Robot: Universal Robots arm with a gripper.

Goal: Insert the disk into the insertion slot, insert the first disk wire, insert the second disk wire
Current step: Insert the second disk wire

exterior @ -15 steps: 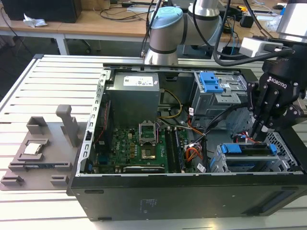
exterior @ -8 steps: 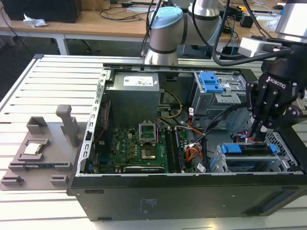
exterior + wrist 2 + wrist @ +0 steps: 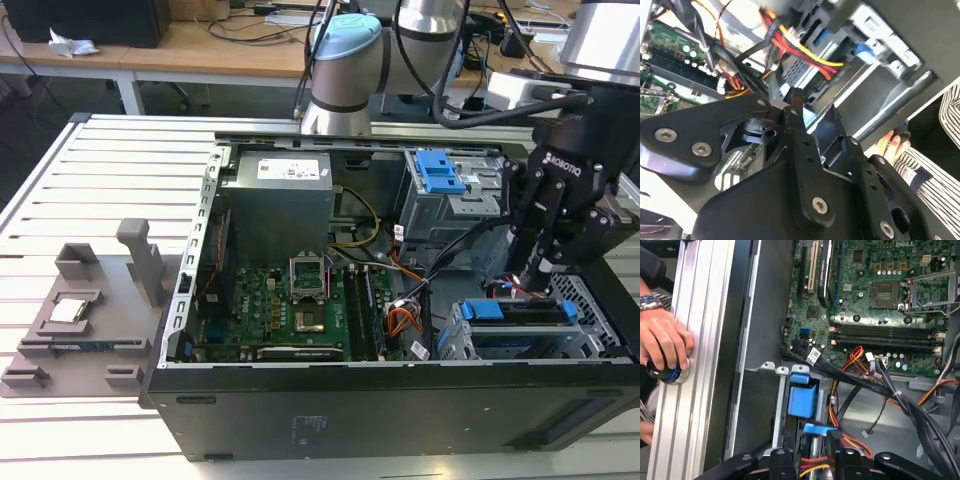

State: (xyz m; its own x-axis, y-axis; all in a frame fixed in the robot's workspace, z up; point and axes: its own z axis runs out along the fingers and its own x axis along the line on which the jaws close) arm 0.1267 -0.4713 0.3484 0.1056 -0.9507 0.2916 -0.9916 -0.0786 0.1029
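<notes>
Taking the insertion slot (image 3: pixel 525 340) as landmark: the disk (image 3: pixel 520 311) already sits inside it, its long axis running across the exterior view. The pincer (image 3: pixel 532 283) hangs directly above, over the wires; it is part open.

We are looking at a slatted aluminium table (image 3: pixel 110 170) filling the left and middle of the exterior view. An open black computer case (image 3: pixel 400 410) is lying on it across the lower right, and a grey plastic fixture tray (image 3: pixel 85 320) is sitting just beside the case at the lower left, holding small parts.
</notes>
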